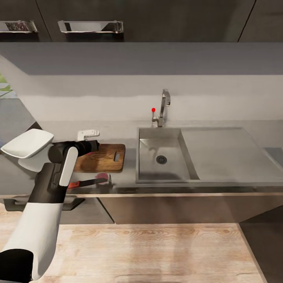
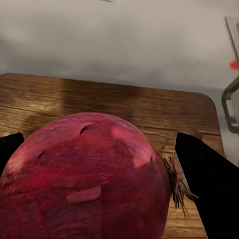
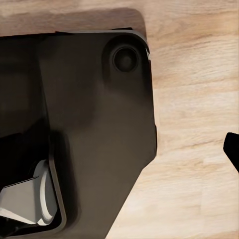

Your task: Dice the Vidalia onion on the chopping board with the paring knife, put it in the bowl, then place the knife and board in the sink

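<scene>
Left gripper [image 2: 94, 164] has its jaws spread either side of the onion [image 2: 84, 174] over the board [image 1: 103, 157], contact unclear. Sink [image 1: 165, 173] lies empty beside the board; dicing, bowl [image 1: 27, 143] filling and putting knife [image 1: 84, 183] and board away remain.

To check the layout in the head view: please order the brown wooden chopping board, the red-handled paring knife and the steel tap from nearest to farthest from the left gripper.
1. Brown wooden chopping board, right under the left gripper.
2. Red-handled paring knife, at the countertop's front edge.
3. Steel tap, behind the sink.
</scene>
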Motion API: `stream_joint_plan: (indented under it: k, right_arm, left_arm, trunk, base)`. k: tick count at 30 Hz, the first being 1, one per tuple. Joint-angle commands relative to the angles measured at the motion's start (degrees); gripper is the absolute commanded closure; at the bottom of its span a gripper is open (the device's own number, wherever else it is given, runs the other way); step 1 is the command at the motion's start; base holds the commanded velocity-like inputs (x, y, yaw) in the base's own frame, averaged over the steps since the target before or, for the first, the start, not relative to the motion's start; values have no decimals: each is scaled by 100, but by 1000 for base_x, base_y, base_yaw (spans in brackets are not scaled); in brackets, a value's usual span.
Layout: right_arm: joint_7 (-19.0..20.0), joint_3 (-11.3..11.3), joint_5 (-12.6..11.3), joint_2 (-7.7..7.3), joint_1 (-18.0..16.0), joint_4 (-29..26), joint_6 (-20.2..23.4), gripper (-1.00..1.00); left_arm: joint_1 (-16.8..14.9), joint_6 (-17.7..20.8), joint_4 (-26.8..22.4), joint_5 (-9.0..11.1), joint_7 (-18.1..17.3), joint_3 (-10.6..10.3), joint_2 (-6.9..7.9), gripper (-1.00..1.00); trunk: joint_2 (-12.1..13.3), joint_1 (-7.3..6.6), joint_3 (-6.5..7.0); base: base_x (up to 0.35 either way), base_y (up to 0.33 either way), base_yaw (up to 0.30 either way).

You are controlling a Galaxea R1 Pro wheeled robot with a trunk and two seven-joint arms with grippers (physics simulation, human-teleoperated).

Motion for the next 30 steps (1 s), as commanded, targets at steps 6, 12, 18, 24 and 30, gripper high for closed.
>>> stream_joint_plan:
  k: [6, 12, 18, 24, 30]
  right_arm:
    - [-22, 50, -50, -5, -3, 4, -19, -100]
    - [-22, 50, -50, -6, -3, 4, -19, -100]
    - [-22, 50, -50, -1, -3, 4, -19, -100]
    - [-22, 50, -50, 1, -3, 4, -19, -100]
    - [-22, 50, -50, 1, -3, 4, -19, -100]
  left_arm:
    - [-5, 9, 277, 57, 62, -13, 2, 100]
    - [-5, -13, 506, 57, 57, -20, -9, 100]
    - [-5, -20, 566, 57, 57, -20, -16, 100]
    - [-5, -20, 553, 57, 62, -15, -17, 100]
    - [-5, -29, 585, 41, 74, -11, -10, 100]
  trunk:
    - [-10, 3, -9]
    - [-10, 3, -9]
    - [-10, 3, -9]
    - [-10, 3, -9]
    - [-10, 3, -9]
  base:
    - [3, 0, 0]
    - [0, 0, 0]
    - [0, 0, 0]
    - [0, 0, 0]
    - [0, 0, 0]
